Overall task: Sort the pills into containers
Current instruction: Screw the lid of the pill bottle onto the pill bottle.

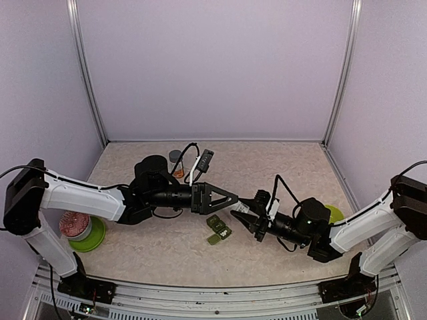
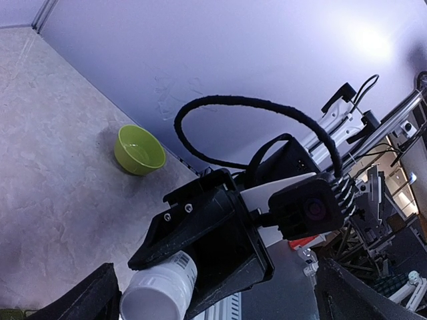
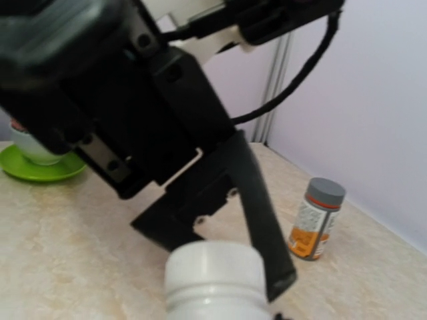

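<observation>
Olive-green, the pill box (image 1: 219,229) lies on the tabletop (image 1: 280,167) (too small to tell how its lids stand). Just beyond it the two grippers meet. The right gripper (image 1: 240,215) is clamped on a white bottle (image 2: 160,290), and the left gripper (image 1: 233,199) has its fingers spread either side of the bottle. A lime bowl (image 2: 139,150) sits well to the pill box's right, and an orange bottle (image 3: 315,219) stands farther back on its left.

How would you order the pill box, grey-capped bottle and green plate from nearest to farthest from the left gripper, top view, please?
1. Pill box, just nearside of the left gripper.
2. Grey-capped bottle, farther back, leftward.
3. Green plate, far left.
</observation>
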Tool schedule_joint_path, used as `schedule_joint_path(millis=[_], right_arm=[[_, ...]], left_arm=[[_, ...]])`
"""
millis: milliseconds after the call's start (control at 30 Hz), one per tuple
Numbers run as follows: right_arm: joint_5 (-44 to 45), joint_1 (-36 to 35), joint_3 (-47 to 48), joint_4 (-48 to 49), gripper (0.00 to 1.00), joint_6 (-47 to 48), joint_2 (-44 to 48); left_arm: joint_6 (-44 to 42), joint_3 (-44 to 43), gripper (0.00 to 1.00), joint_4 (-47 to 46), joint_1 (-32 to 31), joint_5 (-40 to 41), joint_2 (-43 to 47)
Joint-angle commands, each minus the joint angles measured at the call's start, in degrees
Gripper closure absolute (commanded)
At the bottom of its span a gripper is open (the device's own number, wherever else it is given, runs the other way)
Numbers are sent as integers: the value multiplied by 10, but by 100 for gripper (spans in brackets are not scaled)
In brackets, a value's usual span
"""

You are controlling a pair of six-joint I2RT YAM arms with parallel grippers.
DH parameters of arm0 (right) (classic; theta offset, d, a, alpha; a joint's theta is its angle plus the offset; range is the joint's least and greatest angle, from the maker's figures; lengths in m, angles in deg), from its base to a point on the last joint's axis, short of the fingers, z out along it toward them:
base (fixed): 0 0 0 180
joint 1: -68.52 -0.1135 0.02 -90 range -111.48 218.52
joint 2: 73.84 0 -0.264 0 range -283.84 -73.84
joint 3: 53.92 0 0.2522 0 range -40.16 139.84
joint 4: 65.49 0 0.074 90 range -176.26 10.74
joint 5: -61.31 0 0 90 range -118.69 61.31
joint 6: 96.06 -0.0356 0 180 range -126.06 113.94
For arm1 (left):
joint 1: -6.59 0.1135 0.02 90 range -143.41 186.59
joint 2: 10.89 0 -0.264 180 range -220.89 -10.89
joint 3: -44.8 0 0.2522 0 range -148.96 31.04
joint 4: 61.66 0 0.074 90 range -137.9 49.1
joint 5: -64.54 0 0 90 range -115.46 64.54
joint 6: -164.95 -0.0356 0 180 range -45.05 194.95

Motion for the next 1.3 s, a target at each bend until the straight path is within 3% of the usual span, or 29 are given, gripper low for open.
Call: schedule_joint_path(millis=[0, 300, 933, 1267], right_arm=[[-24, -8, 16, 6, 100, -13, -12], [-40, -11, 16, 1, 100, -11, -8], [46, -11, -8, 18, 100, 9, 22], [40, -11, 4, 4, 100, 10, 6]], left_arm=[[4, 5, 1, -31, -6, -16, -6], [-2, 10, 1, -19, -4, 1, -2], [-4, 4, 1, -12, -4, 1, -6], [-6, -4, 1, -8, -4, -2, -7]])
